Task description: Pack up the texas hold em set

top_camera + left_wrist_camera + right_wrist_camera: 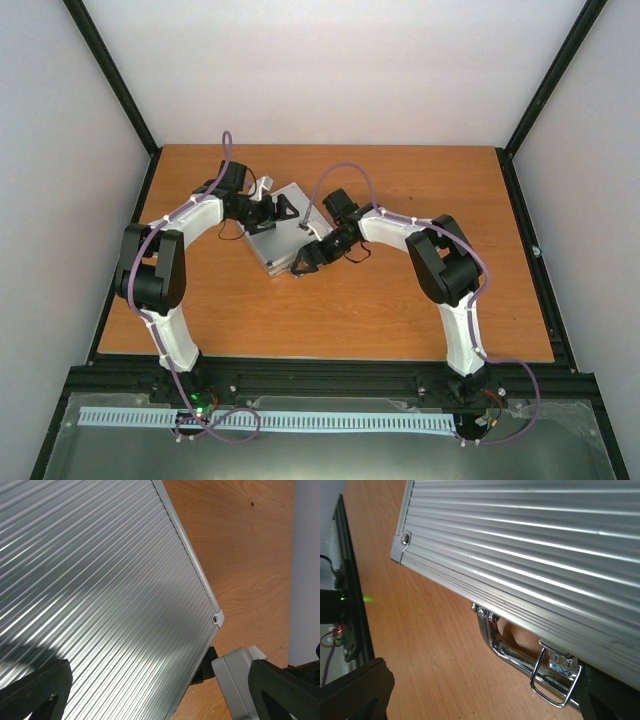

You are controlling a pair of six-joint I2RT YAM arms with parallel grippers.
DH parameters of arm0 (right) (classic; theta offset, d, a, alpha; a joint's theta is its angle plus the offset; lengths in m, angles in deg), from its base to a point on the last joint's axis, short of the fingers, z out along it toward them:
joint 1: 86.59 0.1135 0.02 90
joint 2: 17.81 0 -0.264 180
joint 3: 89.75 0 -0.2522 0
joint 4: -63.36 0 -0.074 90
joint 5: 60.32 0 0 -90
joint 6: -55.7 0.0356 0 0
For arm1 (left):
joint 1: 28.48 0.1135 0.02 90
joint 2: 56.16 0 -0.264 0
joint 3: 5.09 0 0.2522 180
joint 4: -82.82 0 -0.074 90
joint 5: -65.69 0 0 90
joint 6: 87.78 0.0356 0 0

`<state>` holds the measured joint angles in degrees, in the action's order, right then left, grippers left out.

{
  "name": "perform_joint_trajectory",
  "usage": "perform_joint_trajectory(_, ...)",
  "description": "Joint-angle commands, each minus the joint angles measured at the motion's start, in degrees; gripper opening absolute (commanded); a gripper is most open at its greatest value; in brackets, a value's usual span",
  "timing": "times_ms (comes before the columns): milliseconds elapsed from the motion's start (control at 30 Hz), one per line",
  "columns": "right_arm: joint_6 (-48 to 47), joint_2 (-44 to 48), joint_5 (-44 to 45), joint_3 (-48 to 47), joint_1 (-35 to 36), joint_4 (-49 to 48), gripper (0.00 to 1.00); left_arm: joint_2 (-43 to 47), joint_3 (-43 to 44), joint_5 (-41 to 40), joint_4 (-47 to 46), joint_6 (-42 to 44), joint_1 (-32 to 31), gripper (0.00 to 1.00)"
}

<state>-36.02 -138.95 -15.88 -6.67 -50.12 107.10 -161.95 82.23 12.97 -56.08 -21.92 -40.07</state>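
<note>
The silver ribbed aluminium case (285,238) lies on the wooden table with its lid down. The decks, chips, dice and disc are out of view. My left gripper (272,211) hovers over the lid (100,590) near a back corner (216,619). Its fingers (35,692) are spread wide, one above the lid and one past the case's edge. My right gripper (305,262) is at the case's front side (530,545), open, with the chrome handle (505,647) and a hanging wire latch loop (552,682) between its fingers (350,692).
The wooden table (400,310) ends at a black frame rail (330,375) in front and white walls on the other sides. A dark piece (207,664) shows under the case's edge in the left wrist view.
</note>
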Motion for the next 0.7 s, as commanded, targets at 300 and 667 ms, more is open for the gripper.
perform_joint_trajectory(300,-4.05,-3.12,-14.20,-2.26,-0.80,2.33,1.00,-3.36,-3.60,-5.66,4.08,0.84,-0.09,1.00)
perform_joint_trajectory(667,-4.88,-4.53,-23.58,-5.26,-2.60,5.04,1.00,-3.60,-3.90,-5.79,4.16,1.46,-0.09,1.00)
